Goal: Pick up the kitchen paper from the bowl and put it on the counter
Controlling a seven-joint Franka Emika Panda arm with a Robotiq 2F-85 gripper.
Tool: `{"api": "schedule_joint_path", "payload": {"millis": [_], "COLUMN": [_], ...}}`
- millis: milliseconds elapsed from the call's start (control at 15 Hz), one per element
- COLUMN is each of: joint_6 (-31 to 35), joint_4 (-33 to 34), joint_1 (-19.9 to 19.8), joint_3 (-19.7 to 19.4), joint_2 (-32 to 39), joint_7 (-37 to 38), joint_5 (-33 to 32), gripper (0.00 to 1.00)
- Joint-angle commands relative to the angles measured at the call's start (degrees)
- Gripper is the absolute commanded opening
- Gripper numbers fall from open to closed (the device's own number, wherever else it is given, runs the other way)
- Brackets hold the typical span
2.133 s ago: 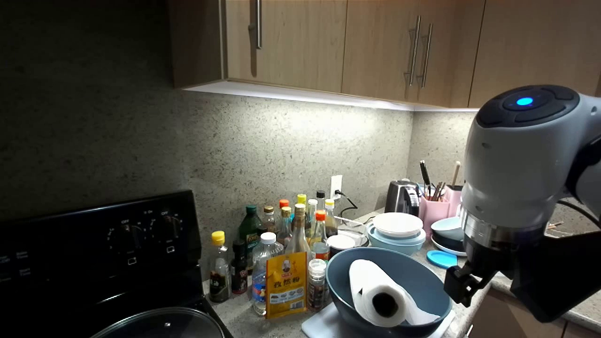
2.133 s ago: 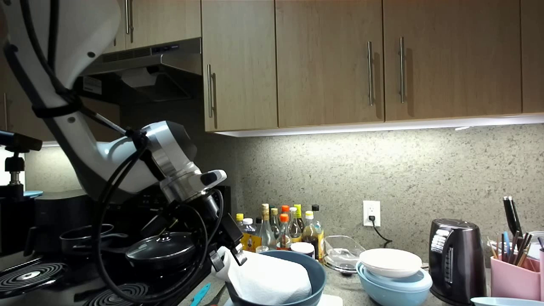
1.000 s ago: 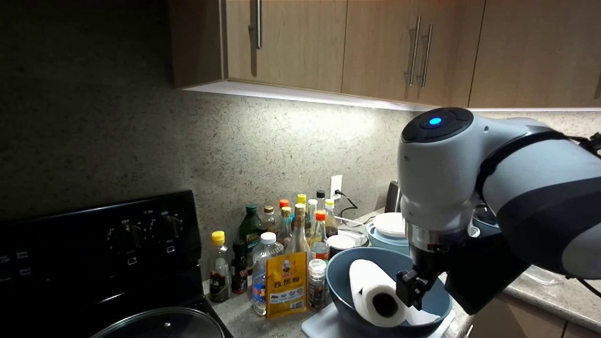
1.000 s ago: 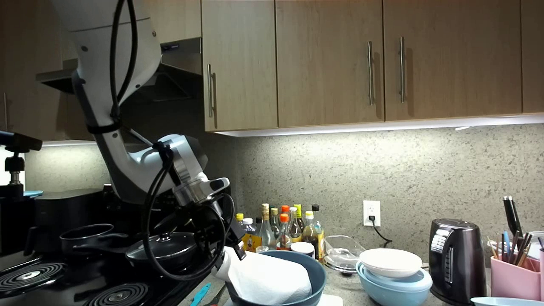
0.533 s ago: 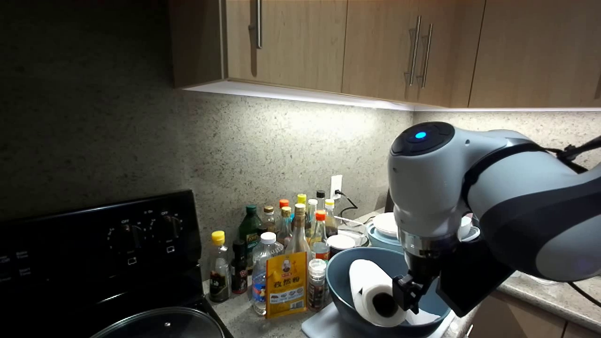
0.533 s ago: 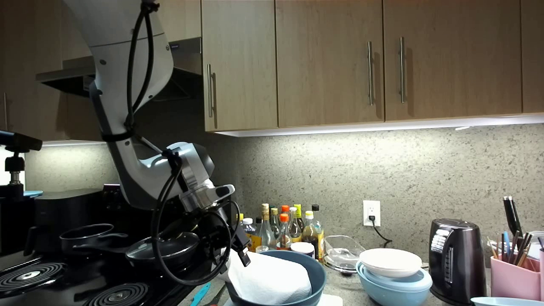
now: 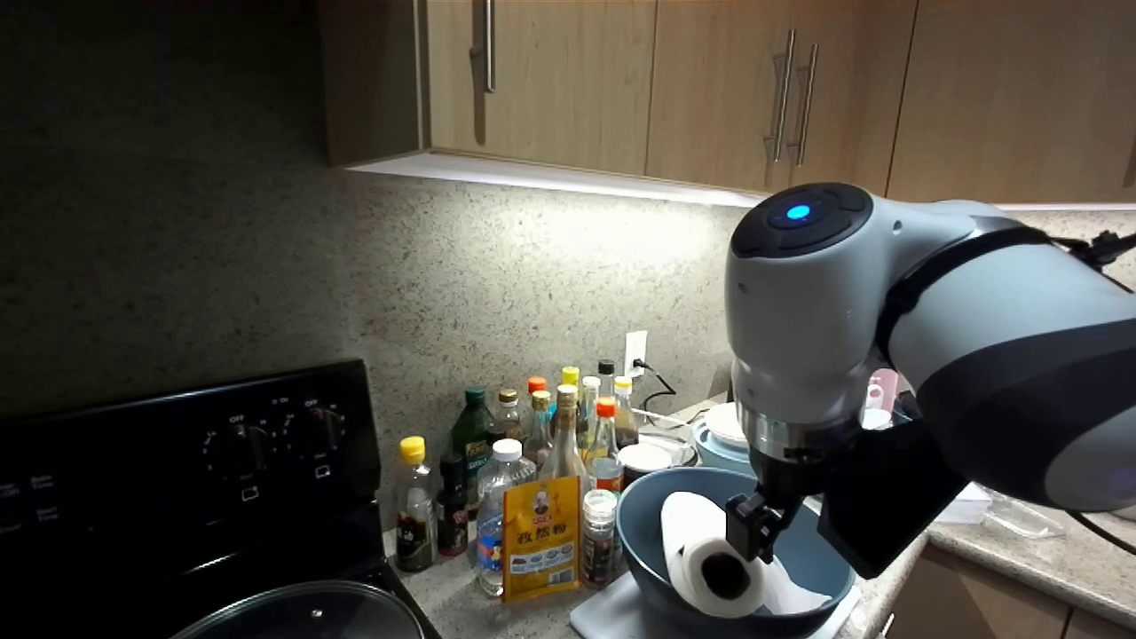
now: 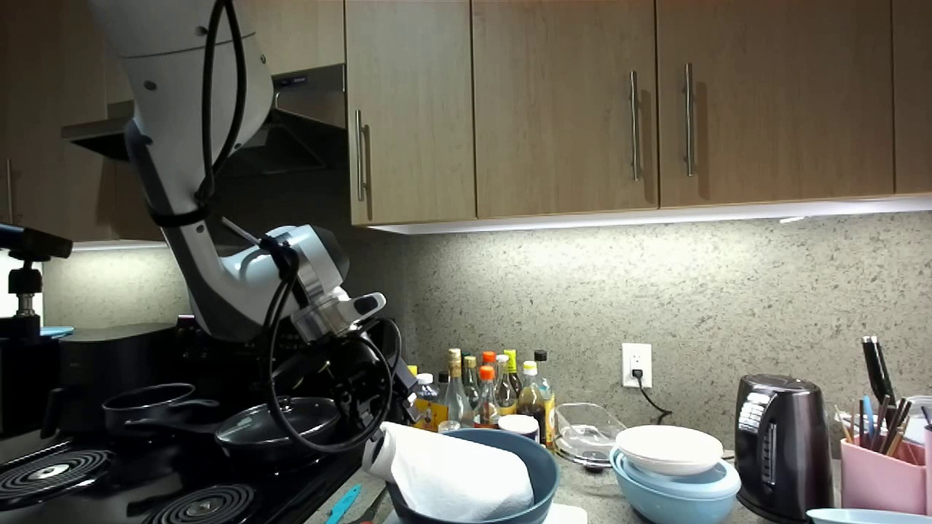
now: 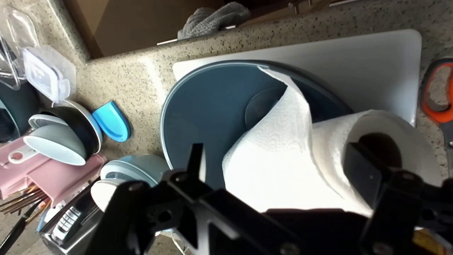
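Wrist view: my claw (image 9: pixel 275 154) gapes above the kitchen paper (image 9: pixel 332 138); I should clamp its rolled body, not the loose sheet (image 9: pixel 283 134), missing the bowl (image 9: pixel 200 117).

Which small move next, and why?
Probably ease the end effector toward the core of the kitchen paper, jaws kept open. The paper lies ungripped in the bowl, and in the wrist view one finger overlaps its end face at the core's edge, so going straight down might press on it.
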Motion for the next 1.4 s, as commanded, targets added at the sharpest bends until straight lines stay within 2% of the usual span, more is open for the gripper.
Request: {"api": "schedule_joint_path", "payload": {"millis": [0, 600, 1333], "joint_6": [-0.2, -0.2, 0.9], "joint_4": [0.0, 0.0, 4.3], "joint_1": [0.1, 0.1, 0.2], "joint_3": [0.0, -0.1, -1.4], "joint_2": [-0.2, -0.2, 7.2], "joint_7": [-0.2, -0.2, -0.8], "joint_5": [0.1, 0.1, -0.1], "gripper": [1.0, 1.0, 1.0]}}
